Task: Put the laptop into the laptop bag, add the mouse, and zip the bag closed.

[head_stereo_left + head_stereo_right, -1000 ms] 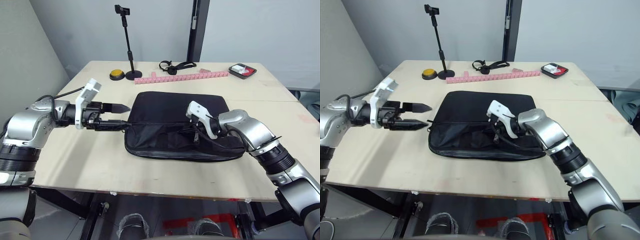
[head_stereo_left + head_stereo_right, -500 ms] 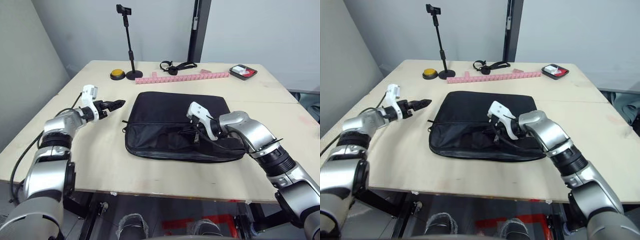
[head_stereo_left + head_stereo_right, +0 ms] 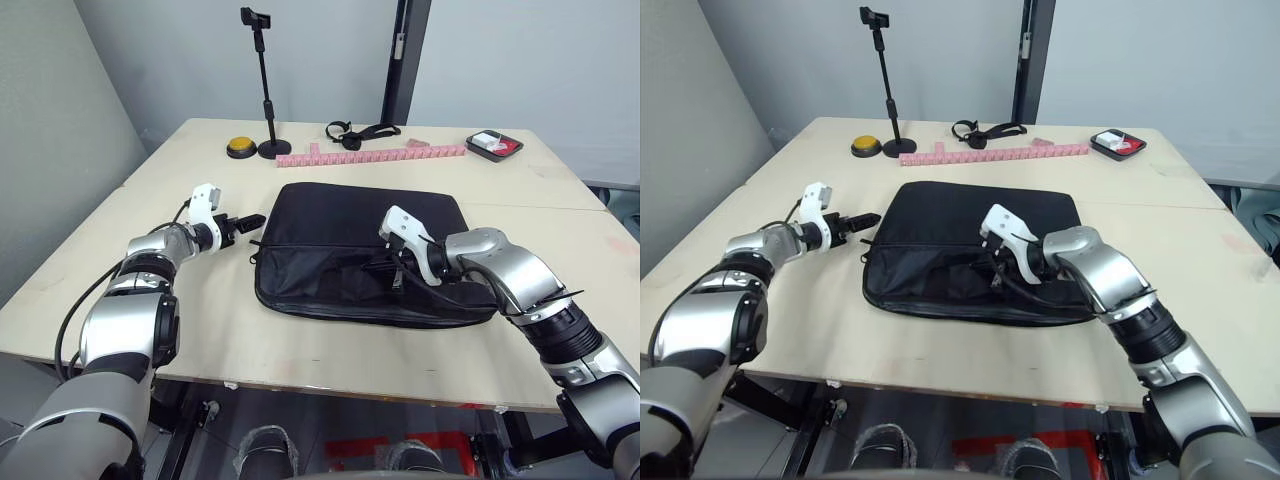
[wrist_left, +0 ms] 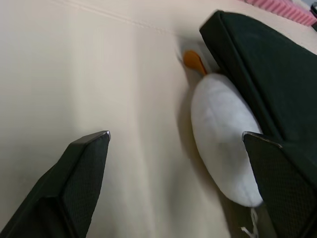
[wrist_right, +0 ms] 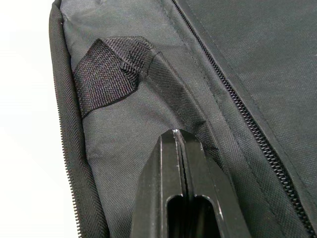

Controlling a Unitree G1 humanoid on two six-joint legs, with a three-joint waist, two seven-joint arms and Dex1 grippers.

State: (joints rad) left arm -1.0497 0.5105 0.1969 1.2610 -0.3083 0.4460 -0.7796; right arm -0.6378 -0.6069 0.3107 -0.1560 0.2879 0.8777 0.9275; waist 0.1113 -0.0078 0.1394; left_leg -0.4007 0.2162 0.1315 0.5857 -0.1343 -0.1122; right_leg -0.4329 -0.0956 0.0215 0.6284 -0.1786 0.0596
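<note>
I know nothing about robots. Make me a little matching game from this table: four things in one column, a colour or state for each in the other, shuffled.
Things:
1. bag
2. button
3. left pincer
4. right pincer

Colour or state:
a. open
b. shut
c. black
d. yellow

Pairs: 1-c, 2-d, 3-a, 4-b

left pincer (image 4: 173, 144) fingers spread | right pincer (image 5: 184, 148) fingers pressed together
</note>
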